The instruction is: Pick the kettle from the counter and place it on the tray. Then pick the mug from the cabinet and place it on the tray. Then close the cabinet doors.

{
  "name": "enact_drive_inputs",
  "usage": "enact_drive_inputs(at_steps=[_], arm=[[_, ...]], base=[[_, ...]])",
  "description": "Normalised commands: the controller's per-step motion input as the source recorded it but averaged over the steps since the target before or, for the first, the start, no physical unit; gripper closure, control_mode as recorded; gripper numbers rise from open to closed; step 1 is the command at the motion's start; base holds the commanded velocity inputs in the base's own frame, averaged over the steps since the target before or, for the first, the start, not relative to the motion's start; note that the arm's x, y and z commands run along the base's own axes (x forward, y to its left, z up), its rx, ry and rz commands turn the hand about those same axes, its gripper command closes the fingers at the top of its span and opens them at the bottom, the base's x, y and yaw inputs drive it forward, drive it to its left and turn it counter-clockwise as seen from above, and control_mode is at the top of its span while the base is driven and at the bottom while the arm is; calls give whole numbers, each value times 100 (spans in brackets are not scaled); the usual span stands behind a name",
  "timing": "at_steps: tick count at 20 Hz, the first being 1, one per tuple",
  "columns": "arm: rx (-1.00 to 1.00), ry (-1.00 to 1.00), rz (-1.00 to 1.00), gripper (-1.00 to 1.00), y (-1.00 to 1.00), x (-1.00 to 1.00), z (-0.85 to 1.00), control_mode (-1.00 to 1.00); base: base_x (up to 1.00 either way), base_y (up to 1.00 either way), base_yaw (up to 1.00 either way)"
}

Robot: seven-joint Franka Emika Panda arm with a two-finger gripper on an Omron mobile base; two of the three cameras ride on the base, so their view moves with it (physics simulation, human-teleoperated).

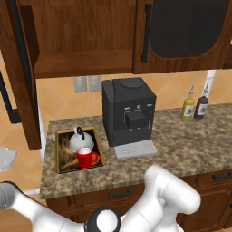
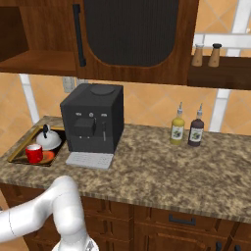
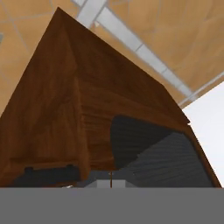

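On the left, one cabinet door (image 1: 22, 77) stands open. The kettle (image 1: 80, 141) and red mug (image 1: 85, 157) both sit on the tray (image 1: 61, 152) on the counter (image 1: 181, 149). Closing the doors is the step left. The gripper is shut tight and holds nothing. It should push the open door shut next.

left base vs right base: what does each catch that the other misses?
Left base only: the cabinet's open left door swung out, two wall outlets, and a pale object at the left edge.
Right base only: two shakers on a wall shelf.
Both: kettle and mug on the tray, coffee machine, two bottles, counter, the closed right door.
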Motion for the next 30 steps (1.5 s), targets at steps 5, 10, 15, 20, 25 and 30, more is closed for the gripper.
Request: enact_drive_inputs(at_steps=[5, 10, 15, 20, 25, 30], arm=[[-5, -2, 0, 100, 0, 33, 30, -100], [0, -16, 0, 100, 0, 8, 25, -100], [2, -11, -3, 100, 0, 17, 35, -100], [9, -22, -6, 100, -1, 8, 27, -100], [17, -32, -5, 100, -18, 0, 17, -100], [27, -33, -1, 100, -44, 0, 24, -100]], base=[[0, 0, 0], [0, 0, 0], [0, 0, 0], [0, 0, 0], [0, 0, 0], [0, 0, 0]])
